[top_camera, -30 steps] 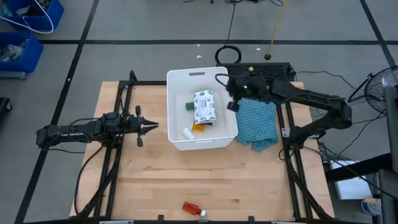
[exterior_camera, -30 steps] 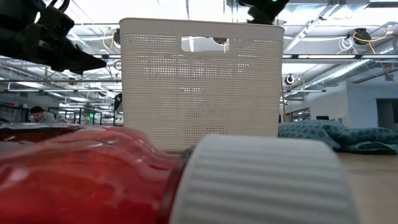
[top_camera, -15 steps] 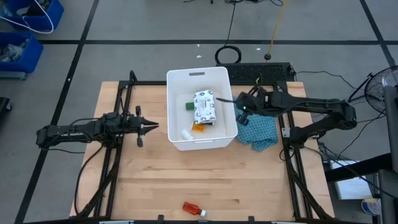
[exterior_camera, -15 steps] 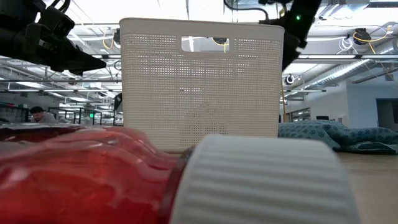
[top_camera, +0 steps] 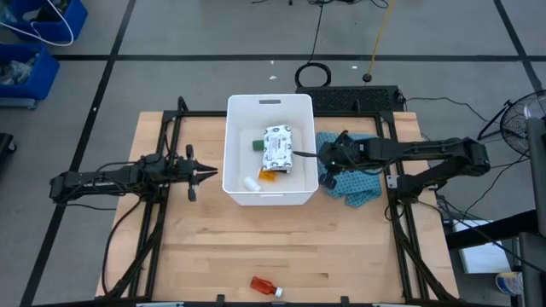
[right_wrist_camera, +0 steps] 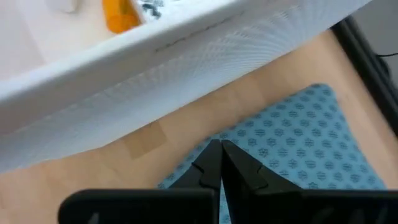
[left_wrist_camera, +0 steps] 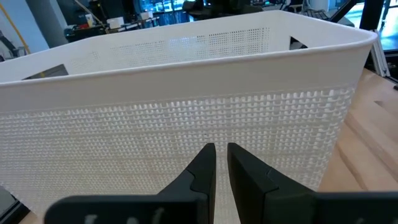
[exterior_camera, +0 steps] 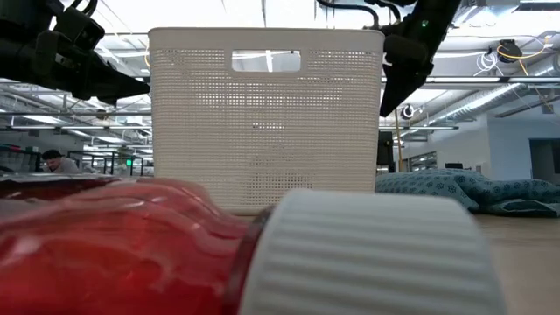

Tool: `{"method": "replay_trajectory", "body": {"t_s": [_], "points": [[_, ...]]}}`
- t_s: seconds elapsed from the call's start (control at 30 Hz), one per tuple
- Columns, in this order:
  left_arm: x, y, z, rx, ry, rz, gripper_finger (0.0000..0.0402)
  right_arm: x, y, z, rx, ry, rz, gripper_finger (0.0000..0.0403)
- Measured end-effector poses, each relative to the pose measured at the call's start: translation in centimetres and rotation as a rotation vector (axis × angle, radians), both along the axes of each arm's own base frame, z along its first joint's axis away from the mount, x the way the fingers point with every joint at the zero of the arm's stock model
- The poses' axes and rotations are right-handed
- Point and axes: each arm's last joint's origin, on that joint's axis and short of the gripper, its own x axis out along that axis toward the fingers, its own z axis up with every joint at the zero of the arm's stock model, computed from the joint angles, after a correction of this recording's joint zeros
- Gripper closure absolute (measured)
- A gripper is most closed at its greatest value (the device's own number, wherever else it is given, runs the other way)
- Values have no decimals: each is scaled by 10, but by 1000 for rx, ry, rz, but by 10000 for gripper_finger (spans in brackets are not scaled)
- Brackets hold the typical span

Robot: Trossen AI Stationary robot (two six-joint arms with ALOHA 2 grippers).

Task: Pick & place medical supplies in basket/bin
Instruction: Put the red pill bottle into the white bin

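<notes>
1. Since the earlier frames the white tub (top_camera: 270,150) has shifted a little toward the left arm's side of the table, and the right gripper (top_camera: 322,164) has come down from over the tub's rim to just outside its right wall, above the teal-blue cloth (top_camera: 358,170).
2. The right gripper's fingers (right_wrist_camera: 214,163) are pressed together with nothing between them, their tips hanging over the cloth's edge near the tub wall.
3. The left gripper (top_camera: 207,174) waits to the left of the tub, pointing at its perforated side; its fingers (left_wrist_camera: 202,167) stand nearly together with only a thin gap, and hold nothing.
4. Inside the tub lie the flat white printed packet (top_camera: 279,147), a green oblong (top_camera: 256,145) beside it, an orange vial (top_camera: 268,176) partly under the packet's near end, and a small white cylinder (top_camera: 251,182) close to the near wall.
5. The handle slot shows in the tub's far rim in the high view.
6. The red bottle with white cap (top_camera: 266,286) lies on its side at the table's near edge, well apart from the tub and both arms; it fills the foreground of the low view.
7. The wooden table (top_camera: 213,247) is bare between the bottle and the tub.
</notes>
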Motion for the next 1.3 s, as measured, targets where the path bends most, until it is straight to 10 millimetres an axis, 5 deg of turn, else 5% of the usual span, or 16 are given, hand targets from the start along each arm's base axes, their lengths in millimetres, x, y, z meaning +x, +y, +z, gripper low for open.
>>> {"method": "replay_trajectory", "body": {"t_s": [0.43, 0.77, 1.03, 1.3], "points": [[0, 0, -2, 1, 16, 0, 355, -25, 2, 22, -21, -52, 25, 403], [0, 0, -3, -4, 29, 1, 355, -61, 57, 66, -87, -512, 495, 403], [0, 0, -3, -16, 28, 3, 355, -78, 76, 18, -87, -694, 628, 403], [0, 0, -3, -16, 28, 3, 355, -100, 69, -26, -139, -817, 640, 403]]}}
